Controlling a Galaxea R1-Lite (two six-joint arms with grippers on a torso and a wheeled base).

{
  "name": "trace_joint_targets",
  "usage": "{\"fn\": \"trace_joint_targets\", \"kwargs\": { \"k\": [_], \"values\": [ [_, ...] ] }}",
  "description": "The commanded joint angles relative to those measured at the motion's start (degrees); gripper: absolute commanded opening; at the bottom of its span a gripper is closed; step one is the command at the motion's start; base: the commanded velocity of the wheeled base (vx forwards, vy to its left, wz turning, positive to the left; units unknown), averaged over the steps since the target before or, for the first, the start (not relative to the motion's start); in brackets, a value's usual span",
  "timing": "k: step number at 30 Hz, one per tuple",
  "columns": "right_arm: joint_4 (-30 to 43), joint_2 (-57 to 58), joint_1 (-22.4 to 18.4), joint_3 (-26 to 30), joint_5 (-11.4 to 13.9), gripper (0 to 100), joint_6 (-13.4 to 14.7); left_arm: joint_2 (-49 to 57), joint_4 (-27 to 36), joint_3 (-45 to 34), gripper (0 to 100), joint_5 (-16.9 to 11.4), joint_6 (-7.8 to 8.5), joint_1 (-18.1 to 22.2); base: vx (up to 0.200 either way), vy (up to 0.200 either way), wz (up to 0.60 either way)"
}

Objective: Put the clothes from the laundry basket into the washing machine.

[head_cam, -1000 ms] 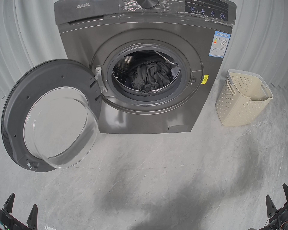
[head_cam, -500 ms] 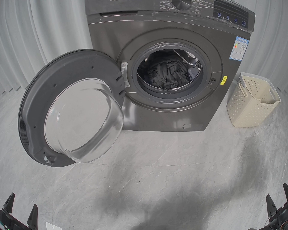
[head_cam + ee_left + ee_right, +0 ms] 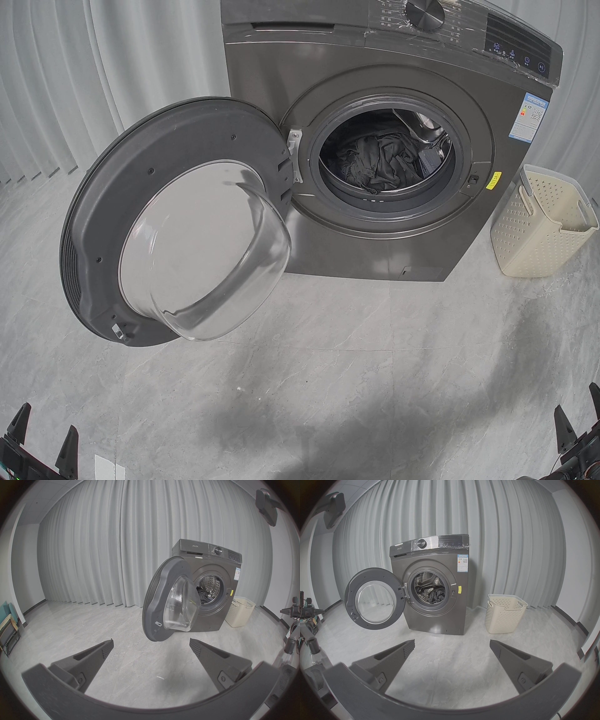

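The grey washing machine [image 3: 375, 69] stands ahead with its round door [image 3: 181, 219] swung wide to the left. Dark clothes [image 3: 375, 162] lie inside the drum [image 3: 431, 594]. A cream perforated laundry basket [image 3: 544, 222] stands on the floor right of the machine, and its visible inside looks bare [image 3: 504, 612]. My left gripper [image 3: 44, 434] is low at the near left, open, nothing between its fingers [image 3: 150, 645]. My right gripper [image 3: 578, 415] is low at the near right, also open and holding nothing [image 3: 451, 645].
Grey tiled floor [image 3: 350, 375] stretches between me and the machine. Pale curtains [image 3: 94, 75] hang behind. The open door [image 3: 170, 602] juts out over the floor on the left side.
The head camera has turned left: machine and basket have slid right in the picture. Both grippers stay open.
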State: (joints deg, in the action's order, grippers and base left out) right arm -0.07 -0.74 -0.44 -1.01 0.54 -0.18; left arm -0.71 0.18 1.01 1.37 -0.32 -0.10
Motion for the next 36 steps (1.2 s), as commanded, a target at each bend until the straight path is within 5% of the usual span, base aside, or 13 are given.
{"fn": "trace_joint_targets", "kwargs": {
  "k": [1,15,36],
  "values": [
    [-0.01,0.66,0.0,0.92,-0.01,100,0.01,0.36,-0.01,-0.92,100,0.04,0.05,0.01,0.0,0.0,0.0],
    [-0.01,0.66,0.0,0.92,0.08,100,-0.08,0.36,-0.01,-0.92,100,-0.05,0.4,0.01,0.0,0.0,-0.13],
    [-0.1,0.66,0.0,0.92,0.08,100,-0.26,0.36,-0.01,-0.92,100,-0.05,0.4,0.01,0.0,0.171,0.0]
  ]
}}
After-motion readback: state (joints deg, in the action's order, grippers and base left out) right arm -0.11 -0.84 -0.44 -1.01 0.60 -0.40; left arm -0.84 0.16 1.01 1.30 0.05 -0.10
